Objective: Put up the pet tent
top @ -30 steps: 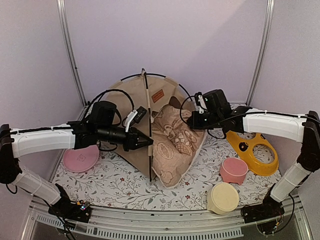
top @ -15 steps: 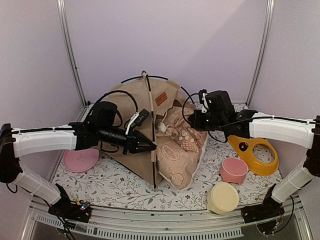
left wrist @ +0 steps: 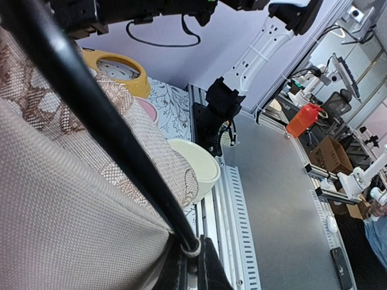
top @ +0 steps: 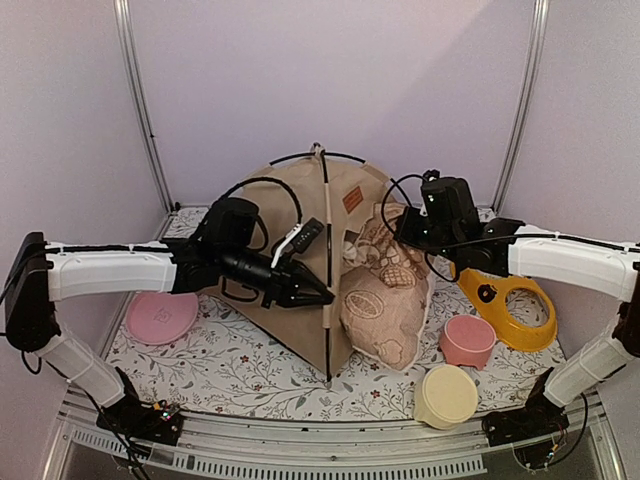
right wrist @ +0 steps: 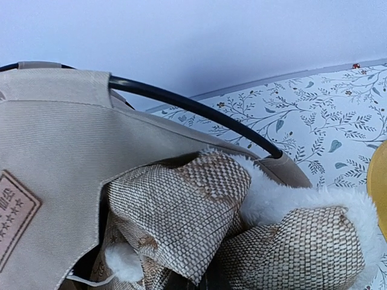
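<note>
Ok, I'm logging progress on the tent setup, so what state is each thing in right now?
tan fabric pet tent: partly raised, leaning.
cream and tan cushion: crumpled, bulging out of the doorway.
left gripper: shut on the tent's black front pole.
right gripper: shut on the cushion's top.
pink bowl: upright, empty.
cream bowl: standing free, untouched.
pink plate: lying flat.
yellow ring-shaped dish: lying flat.

Floral-print table bearing pet tent, pink plate, pink bowl, cream bowl, yellow ring.
</note>
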{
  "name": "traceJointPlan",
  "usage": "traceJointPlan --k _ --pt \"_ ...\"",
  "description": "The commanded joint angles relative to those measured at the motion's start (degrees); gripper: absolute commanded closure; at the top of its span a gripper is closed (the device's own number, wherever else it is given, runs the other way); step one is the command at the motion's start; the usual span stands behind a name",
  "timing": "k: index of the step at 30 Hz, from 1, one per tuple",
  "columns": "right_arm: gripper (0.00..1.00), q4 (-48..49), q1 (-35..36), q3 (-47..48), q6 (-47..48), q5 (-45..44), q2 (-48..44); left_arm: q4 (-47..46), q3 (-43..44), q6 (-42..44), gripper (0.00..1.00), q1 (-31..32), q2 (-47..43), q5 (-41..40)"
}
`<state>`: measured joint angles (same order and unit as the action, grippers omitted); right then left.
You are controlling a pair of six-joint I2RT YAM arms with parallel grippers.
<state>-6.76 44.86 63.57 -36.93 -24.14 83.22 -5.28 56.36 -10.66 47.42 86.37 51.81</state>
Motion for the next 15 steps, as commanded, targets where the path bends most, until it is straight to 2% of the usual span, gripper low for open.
traceJointPlan --k 1,3,6,12,15 --pt "1.00 1.1 -1.2 -2.9 -2.8 -2.3 -0.4 0.3 2.2 4.5 1.00 0.0 -1.1 -0.8" --pt "0.97 0.0 -1.3 -4.4 -2.5 -0.8 -0.3 -0.6 0.4 3.6 1.00 -2.5 -2.2 -0.6" --pt "0.85 -0.6 -1.3 -6.4 -1.0 3.0 -1.2 -3.8 -3.2 2.3 1.00 -6.8 -4.2 1.4" --pt "0.39 -6.2 -1.1 -6.2 4.2 9.6 -5.4 -2.4 -5.6 3.3 1.00 -11.3 -3.8 5.4" --pt "0.21 -10.4 -0.7 -5.3 7.2 10.4 -8.3 -2.4 -6.2 3.3 1.00 -12.0 -3.4 5.9"
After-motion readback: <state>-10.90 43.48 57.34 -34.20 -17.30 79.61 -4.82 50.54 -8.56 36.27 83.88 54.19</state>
